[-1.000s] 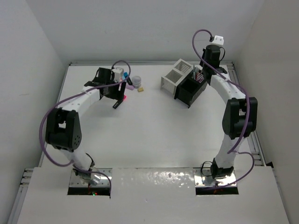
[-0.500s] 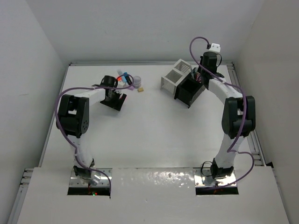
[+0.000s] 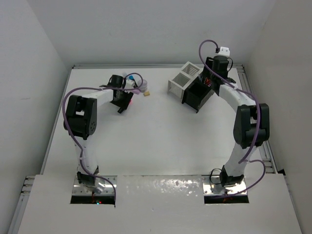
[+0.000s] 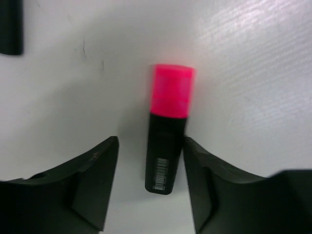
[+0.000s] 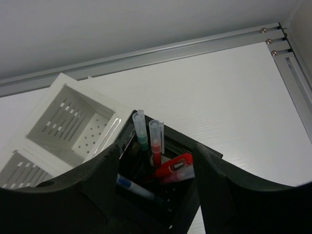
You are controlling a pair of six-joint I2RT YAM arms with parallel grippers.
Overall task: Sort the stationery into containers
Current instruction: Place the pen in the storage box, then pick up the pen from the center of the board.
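Top external: the joined white box (image 3: 179,82) and black box (image 3: 197,96) stood just right of centre; one grey tape roll (image 3: 142,86) and one tan eraser (image 3: 146,92) lay just left of centre.

Left wrist: the left gripper (image 4: 150,142), released, straddled one pink-capped black highlighter (image 4: 168,92) lying on the table (image 4: 253,73), its barcode unreadable.

Right wrist: the right gripper (image 5: 157,148), released and holding nothing, hung over the black box, which held a green pen (image 5: 141,132), a red pen (image 5: 156,144), a red highlighter (image 5: 174,168) and a blue-tipped pen (image 5: 132,187).

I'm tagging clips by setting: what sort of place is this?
Probably a robot lab test cell, not a home or office: two arms bolted to a white table, plain white walls boxing it in, and an aluminium rail along the table's edge.
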